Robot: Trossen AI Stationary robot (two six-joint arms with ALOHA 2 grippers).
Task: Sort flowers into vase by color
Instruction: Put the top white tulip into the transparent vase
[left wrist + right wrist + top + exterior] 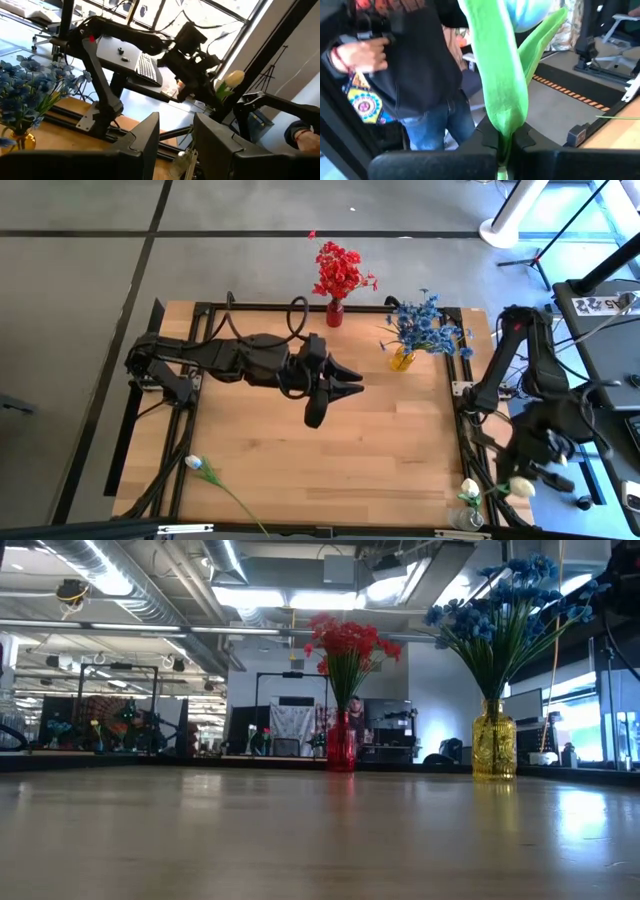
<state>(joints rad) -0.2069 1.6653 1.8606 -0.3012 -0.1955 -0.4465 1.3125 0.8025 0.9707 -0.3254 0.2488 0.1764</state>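
Two vases filled: red flowers (338,270) stand in the red vase (334,313) at the far edge of the table (400,440), and blue flowers (428,326) in the yellow vase (401,360) beside it toward the right arm's side.
Progress: red and blue look sorted; white looks unsorted, and I judge it to be most of what is left.
Missing piece: no third vase shows on the table in the high or low view, so I cannot tell where the white stems are meant to go.
Left arm: stretched out over the middle of the table, its left gripper (345,388) hanging above bare wood, well apart from both vases.
Left gripper state: fingers parted with a clear gap and nothing between them, as the left wrist view shows.
Right arm: off the table past its right edge, near the front corner.
Right gripper (506,142) state: fingers closed tight around the green stem of a white flower (496,75), the pale head (521,488) rising straight out above them.
Other white stems: one white-headed flower (196,464) lies at the front left corner by the frame, well apart from the left gripper; another pale bloom (469,489) sits at the front right corner, near the right gripper.
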